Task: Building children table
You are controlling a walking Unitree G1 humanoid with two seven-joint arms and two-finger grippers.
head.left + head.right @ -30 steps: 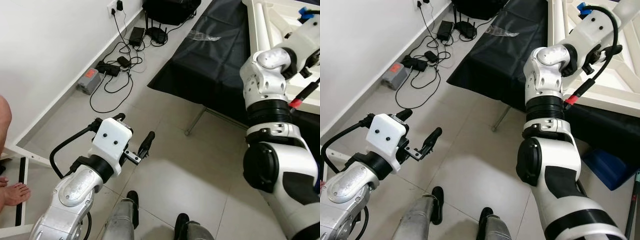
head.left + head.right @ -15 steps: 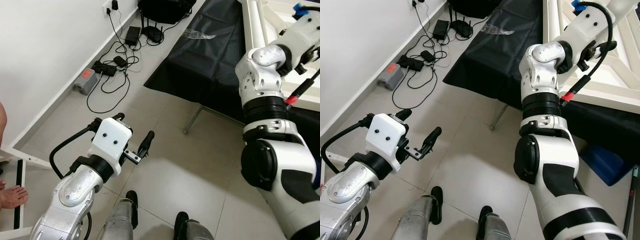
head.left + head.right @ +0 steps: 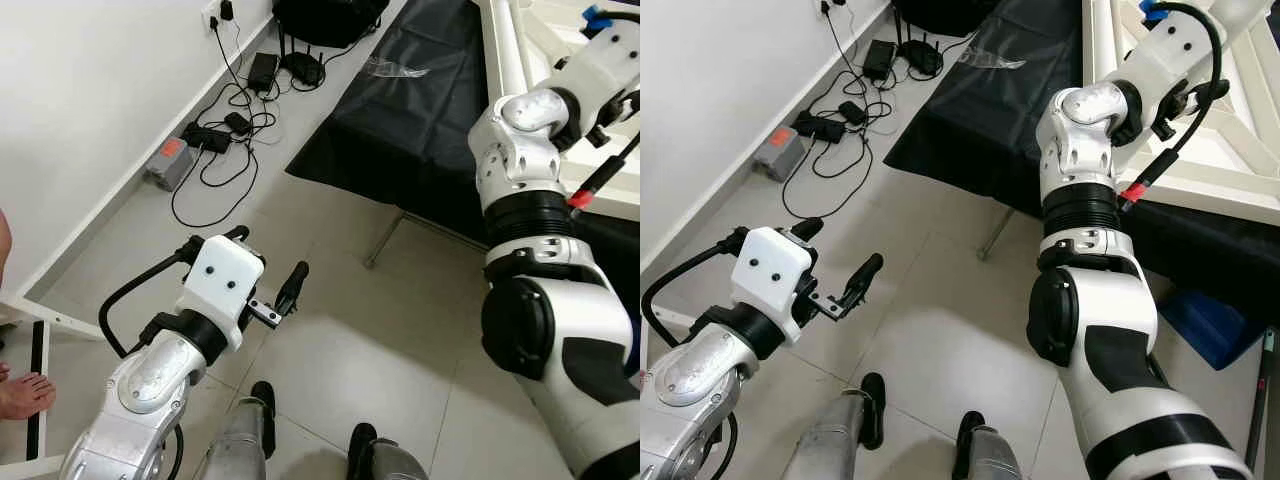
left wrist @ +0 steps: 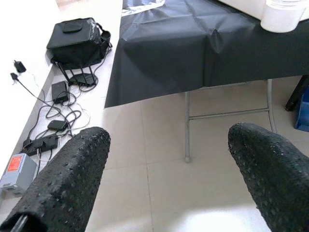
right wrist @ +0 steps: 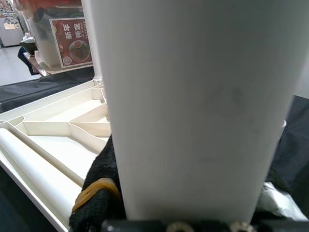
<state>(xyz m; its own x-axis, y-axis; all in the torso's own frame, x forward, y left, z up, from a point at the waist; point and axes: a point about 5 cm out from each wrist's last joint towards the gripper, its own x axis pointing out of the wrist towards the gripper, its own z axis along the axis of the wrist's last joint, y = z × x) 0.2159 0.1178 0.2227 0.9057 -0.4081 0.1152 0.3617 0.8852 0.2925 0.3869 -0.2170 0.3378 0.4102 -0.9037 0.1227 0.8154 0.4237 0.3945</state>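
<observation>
Table cover (image 3: 430,110): black. Tabletop panel (image 3: 1230,150): cream-white. Leg tube (image 5: 193,106): white. Floor tiles (image 3: 340,340): light beige. Power adapter (image 3: 172,160): grey, orange label.

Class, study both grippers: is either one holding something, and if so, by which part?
The right gripper clasps a thick white tube, apparently a table leg, around its round side; where along its length cannot be told. The left gripper is open and holds nothing.
</observation>
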